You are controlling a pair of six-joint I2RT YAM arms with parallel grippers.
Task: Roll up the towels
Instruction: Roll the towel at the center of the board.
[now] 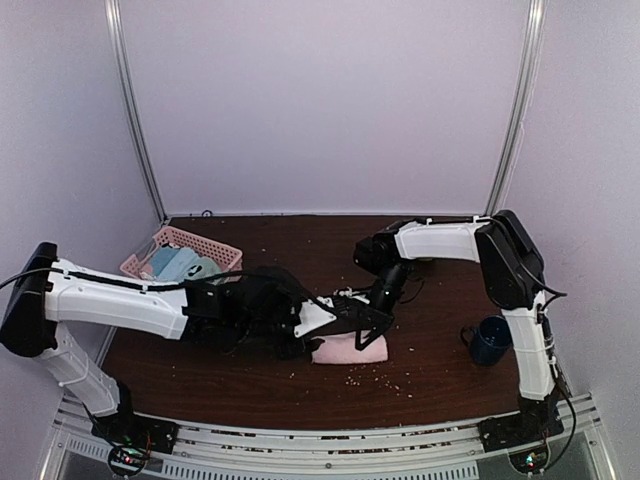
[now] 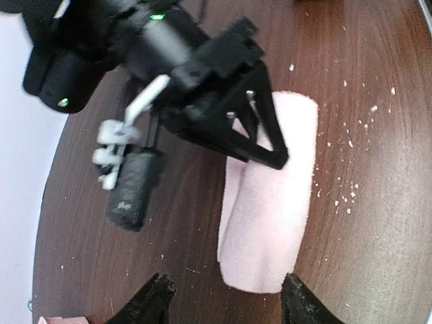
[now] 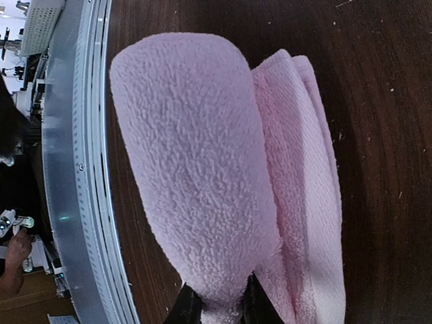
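Observation:
A pale pink towel point(image 1: 350, 349) lies rolled on the dark table, in front of both arms. My right gripper point(image 3: 219, 310) is shut on the fluffy near end of this roll point(image 3: 196, 169), and a looser fold point(image 3: 304, 202) lies beside it. From above, the right gripper point(image 1: 367, 333) sits on top of the towel. My left gripper point(image 2: 226, 305) is open, its fingertips point(image 2: 154, 300) just short of the roll's other end point(image 2: 270, 209) and not touching it. In the top view the left gripper point(image 1: 302, 338) is at the towel's left end.
A pink basket point(image 1: 182, 240) at the back left holds blue-grey rolls point(image 1: 170, 262) and a pale greenish one point(image 1: 205, 268). A dark blue mug point(image 1: 489, 341) stands at the right. Crumbs dot the table near the towel. The metal rail point(image 3: 67, 202) runs along the front edge.

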